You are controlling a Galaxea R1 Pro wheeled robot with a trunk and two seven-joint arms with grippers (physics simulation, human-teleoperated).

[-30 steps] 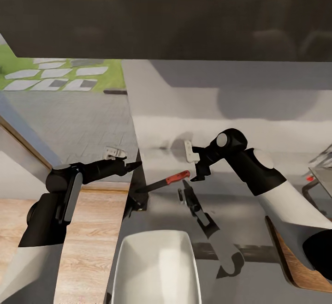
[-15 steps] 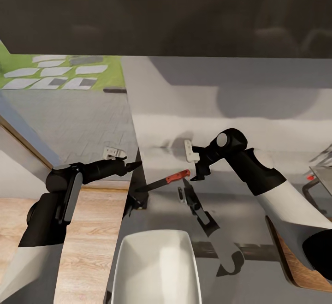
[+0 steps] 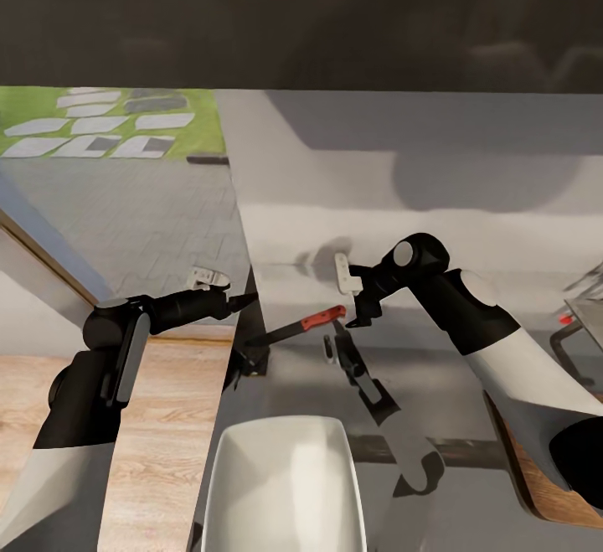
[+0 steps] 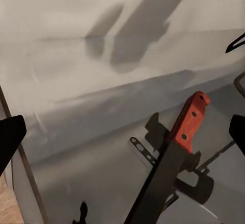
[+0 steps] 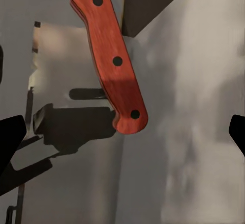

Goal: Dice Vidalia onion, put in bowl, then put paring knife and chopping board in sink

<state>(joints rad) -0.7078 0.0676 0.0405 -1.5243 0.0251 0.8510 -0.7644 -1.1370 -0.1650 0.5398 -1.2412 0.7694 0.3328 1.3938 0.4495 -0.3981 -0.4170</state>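
The paring knife (image 3: 297, 327) lies flat on the grey countertop (image 3: 289, 384), its orange-red handle (image 5: 112, 60) toward my right arm and its dark blade (image 4: 158, 183) toward the counter's left end. My right gripper (image 3: 352, 296) hovers open just above the handle end, fingers apart on either side of it. Off the counter's left end, my left gripper (image 3: 230, 291) is also open, facing the blade. The white bowl (image 3: 285, 485) sits near the front edge. A corner of the chopping board (image 3: 544, 493) shows at lower right, partly behind my right arm. The sink (image 3: 589, 311) is at the far right. The onion is out of view.
The countertop ends at a dark edge (image 3: 243, 351) beside my left gripper. Wooden floor (image 3: 167, 418) lies to the left of it. Beyond is a tiled area and grass (image 3: 117, 125). A red tap knob (image 3: 567, 318) shows by the sink.
The whole view has shifted slightly, so the camera moved. Both arms and the knife keep their places relative to each other.
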